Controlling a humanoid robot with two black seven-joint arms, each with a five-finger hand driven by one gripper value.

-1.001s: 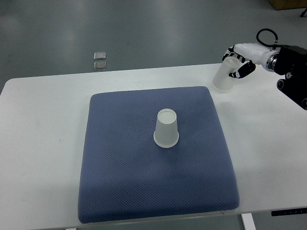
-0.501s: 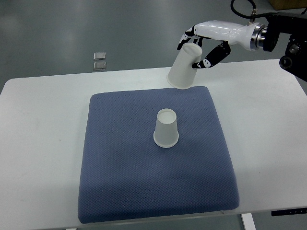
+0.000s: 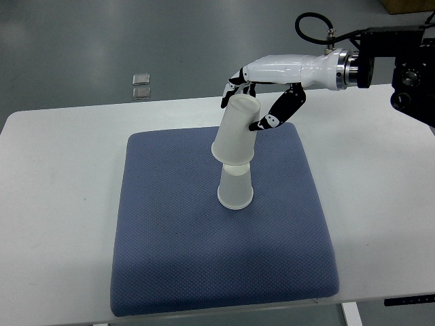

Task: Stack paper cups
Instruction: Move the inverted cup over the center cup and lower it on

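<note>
Right hand: the right hand reaches in over the far edge of the blue mat, fingers curled round the closed end of an upturned paper cup, thumb on the near side, other fingers on the far side.
Held cup: mouth down and tilted, its rim just above, perhaps already overlapping, the top of the standing cup; contact cannot be confirmed from this angle.
Standing cup: upside down near the middle of the mat, upright, nothing else touching it.
Step in hand: lowering one cup over the other. By the look of it, the held cup should be brought upright and centred over the base below before it goes down; a tilted rim could catch one side and tip the light cup over.
Release: best left until the upper cup has slid well down, judging by how little holds the lower one in place.
Table: white table under the mat.
Beyond the mat: two small metal squares on the floor past the table's far edge, well apart from the work.
Obstacles: none seen between the cups.
</note>
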